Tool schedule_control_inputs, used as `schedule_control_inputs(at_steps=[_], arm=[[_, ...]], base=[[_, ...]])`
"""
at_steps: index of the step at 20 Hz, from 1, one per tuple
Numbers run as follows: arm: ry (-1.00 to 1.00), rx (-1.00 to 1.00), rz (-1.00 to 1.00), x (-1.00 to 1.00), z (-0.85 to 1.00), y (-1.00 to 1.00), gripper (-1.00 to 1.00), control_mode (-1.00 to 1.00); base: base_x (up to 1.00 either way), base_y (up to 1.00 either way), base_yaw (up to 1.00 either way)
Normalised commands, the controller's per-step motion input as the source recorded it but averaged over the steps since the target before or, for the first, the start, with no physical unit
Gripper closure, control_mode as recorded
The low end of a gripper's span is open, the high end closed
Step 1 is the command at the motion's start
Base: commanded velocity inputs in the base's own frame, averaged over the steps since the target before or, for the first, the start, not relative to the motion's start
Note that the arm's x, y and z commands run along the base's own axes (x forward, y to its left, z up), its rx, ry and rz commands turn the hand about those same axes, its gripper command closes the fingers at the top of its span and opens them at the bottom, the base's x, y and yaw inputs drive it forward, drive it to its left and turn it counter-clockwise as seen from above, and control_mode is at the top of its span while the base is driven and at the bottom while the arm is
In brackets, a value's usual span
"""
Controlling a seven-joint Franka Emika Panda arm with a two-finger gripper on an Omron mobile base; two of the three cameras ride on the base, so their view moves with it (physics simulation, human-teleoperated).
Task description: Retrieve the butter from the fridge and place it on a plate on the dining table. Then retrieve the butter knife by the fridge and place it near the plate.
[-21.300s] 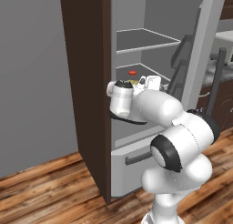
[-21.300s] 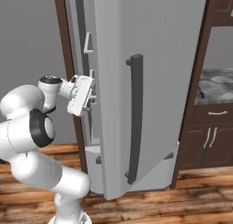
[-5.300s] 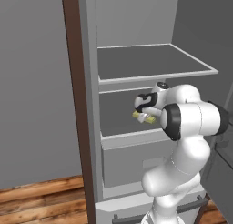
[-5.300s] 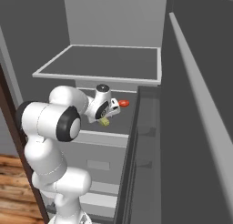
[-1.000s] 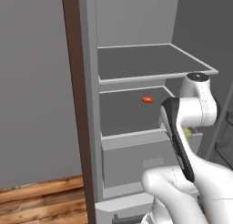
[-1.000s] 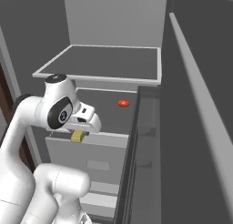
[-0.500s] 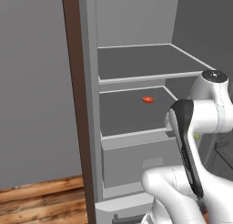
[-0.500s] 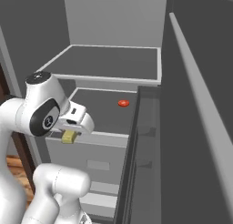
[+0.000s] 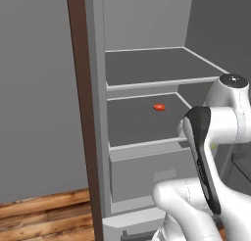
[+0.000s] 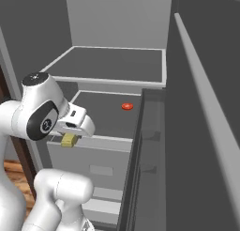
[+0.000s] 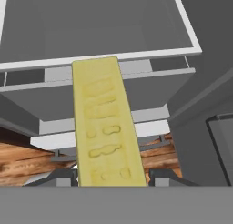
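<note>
You are carrying the butter (image 11: 107, 123) in the hand (image 10: 69, 139), which is closed on the stick, and the relation that matters now is how that stick is lying against the fridge (image 9: 147, 73) in front of you. In the hand view the butter is running straight out from the fingertips along the line the hand is pointing, its long axis aimed at the front lip of the lower shelf (image 11: 100, 59), with the far end crossing that lip and the near end seated between the fingers. In the right base view the pale block is showing just under the hand, in front of the shelf edge and above the drawer front (image 10: 93, 164), so it is sitting outside the compartment, not on the shelf. A small red item (image 9: 159, 107) is lying well back on that same shelf, well apart from the butter. My judgement is that the withdrawal should be going along the stick's own axis, away from the fridge. You are not being shown the plate or the desk here, so I cannot tell which way they lie.
</note>
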Motion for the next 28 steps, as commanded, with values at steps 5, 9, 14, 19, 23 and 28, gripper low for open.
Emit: schedule_control_inputs(at_steps=[5, 9, 14, 19, 23, 28], arm=[[0.0, 0.0, 0.0, -0.06, 0.0, 0.0, 1.0, -1.0], [0.0, 0.0, 0.0, 0.0, 0.0, 0.0, 1.0, 1.0], [0.0, 0.0, 0.0, 0.0, 0.0, 0.0, 1.0, 1.0], [0.0, 0.0, 0.0, 0.0, 0.0, 0.0, 1.0, 1.0], [0.0, 0.0, 0.0, 0.0, 0.0, 0.0, 1.0, 1.0], [0.0, 0.0, 0.0, 0.0, 0.0, 0.0, 1.0, 1.0]], base=[[0.0, 0.0, 0.0], [-0.48, 0.08, 0.0], [-0.58, 0.26, 0.0], [-0.42, 0.53, -0.06], [-0.49, 0.62, -0.23], [-0.57, 0.67, -0.32]])
